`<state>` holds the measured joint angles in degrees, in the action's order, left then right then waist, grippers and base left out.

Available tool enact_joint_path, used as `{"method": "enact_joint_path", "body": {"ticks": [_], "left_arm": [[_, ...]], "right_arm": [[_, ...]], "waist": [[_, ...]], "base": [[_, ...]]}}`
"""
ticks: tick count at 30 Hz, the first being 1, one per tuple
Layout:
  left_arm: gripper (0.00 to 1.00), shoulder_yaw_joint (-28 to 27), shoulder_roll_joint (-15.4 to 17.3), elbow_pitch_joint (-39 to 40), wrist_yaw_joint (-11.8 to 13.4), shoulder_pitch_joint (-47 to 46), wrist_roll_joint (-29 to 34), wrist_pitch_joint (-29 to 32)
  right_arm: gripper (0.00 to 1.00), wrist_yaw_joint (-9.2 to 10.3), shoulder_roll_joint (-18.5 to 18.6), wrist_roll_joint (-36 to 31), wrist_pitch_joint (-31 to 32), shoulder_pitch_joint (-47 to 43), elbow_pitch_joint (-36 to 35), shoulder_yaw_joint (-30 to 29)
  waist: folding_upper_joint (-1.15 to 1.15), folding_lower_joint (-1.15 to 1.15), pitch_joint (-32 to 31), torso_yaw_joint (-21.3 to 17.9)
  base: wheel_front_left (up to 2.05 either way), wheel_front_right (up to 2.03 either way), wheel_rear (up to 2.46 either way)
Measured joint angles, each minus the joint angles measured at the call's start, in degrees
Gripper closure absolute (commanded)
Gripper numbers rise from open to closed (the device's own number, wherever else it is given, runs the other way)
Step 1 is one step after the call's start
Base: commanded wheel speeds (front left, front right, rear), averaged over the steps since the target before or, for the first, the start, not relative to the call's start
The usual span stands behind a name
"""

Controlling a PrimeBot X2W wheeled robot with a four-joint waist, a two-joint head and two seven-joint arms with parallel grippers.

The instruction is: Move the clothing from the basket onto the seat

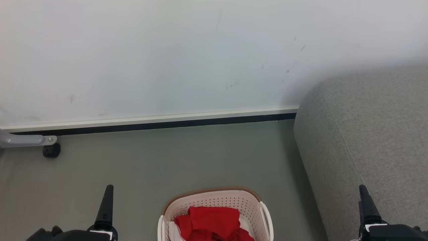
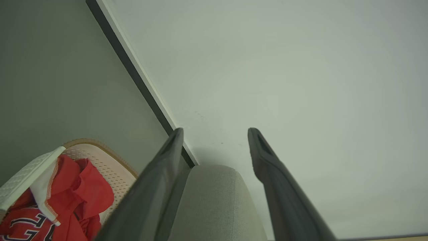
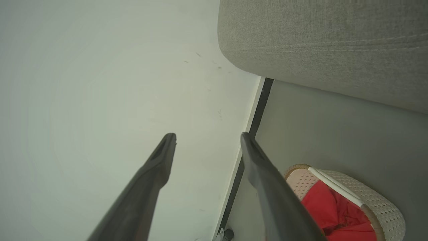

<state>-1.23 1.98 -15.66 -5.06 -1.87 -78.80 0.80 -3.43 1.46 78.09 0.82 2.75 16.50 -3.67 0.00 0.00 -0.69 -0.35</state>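
The basket (image 1: 214, 201) stands on the floor (image 1: 150, 167) at 6 o'clock in the head view. The clothing (image 1: 209, 222) is heaped inside it, red fabric with a little white at the edges. The seat (image 1: 367, 134) takes up the 3 o'clock side, apart from the basket.

The left gripper (image 2: 215, 132) has its jaws spread wide and empty. In its wrist view the clothing lies at 8 o'clock, outside the fingers, with dark lettering showing on one red jersey. The right gripper (image 3: 207, 137) is likewise spread and empty, and the clothing lies at 5 o'clock in its wrist view, beyond the nearer finger.

In the head view the basket sits between the two grippers, touching neither. A black caster (image 1: 51, 150) sits at 9 o'clock by the wall (image 1: 167, 60).
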Motion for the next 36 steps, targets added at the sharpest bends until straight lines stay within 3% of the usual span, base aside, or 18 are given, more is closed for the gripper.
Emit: {"method": "enact_joint_path", "body": {"ticks": [22, 36], "left_arm": [[0.00, 4.50, 4.08, 2.79, 3.63, -0.09, 23.29, -4.52], [0.00, 6.11, 6.30, 3.03, 5.78, 1.38, 35.67, -7.36]], "right_arm": [[0.00, 3.23, 4.41, -24.14, -4.56, 0.14, -2.78, 8.73], [0.00, 5.06, 5.19, -35.05, -7.38, 0.06, -3.08, 11.74]], "waist": [[0.00, 0.01, -0.43, -0.36], [0.00, 0.01, -0.70, -0.71]], "base": [[0.00, 0.00, 0.00], [0.00, 0.00, 0.00]]}}
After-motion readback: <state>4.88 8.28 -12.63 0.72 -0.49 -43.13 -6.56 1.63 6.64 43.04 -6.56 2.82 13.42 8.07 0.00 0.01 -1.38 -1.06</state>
